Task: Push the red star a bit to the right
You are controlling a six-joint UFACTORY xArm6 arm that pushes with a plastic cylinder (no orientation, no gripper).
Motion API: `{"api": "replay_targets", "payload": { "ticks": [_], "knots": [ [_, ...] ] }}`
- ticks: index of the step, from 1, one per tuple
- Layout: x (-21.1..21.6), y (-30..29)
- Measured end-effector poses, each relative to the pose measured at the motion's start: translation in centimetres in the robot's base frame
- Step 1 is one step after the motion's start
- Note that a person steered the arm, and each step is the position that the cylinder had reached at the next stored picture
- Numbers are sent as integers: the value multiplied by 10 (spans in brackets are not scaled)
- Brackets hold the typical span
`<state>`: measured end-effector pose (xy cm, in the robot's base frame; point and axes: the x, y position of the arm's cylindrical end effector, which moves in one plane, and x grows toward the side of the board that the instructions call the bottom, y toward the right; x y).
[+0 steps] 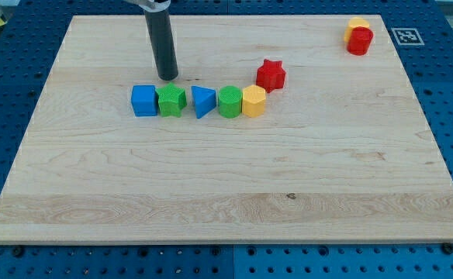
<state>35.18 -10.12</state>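
The red star (271, 74) lies on the wooden board, right of centre in the upper half. It touches the upper right of a yellow block (254, 101). My tip (167, 78) rests on the board well to the star's left, just above a green block (171, 101). A row runs left to right: blue cube (143, 101), that green block, blue triangle (202, 101), green round block (229, 101), the yellow block.
A red cylinder (359, 41) sits near the board's top right corner, with a yellow block (357, 25) touching it from behind. A black and white marker tag (406, 35) lies off the board's right top edge. The board (226, 194) rests on a blue perforated table.
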Motion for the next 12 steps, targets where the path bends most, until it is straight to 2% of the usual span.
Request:
{"api": "replay_targets", "payload": {
  "ticks": [7, 12],
  "knots": [
    [13, 48],
    [13, 151]
  ]
}}
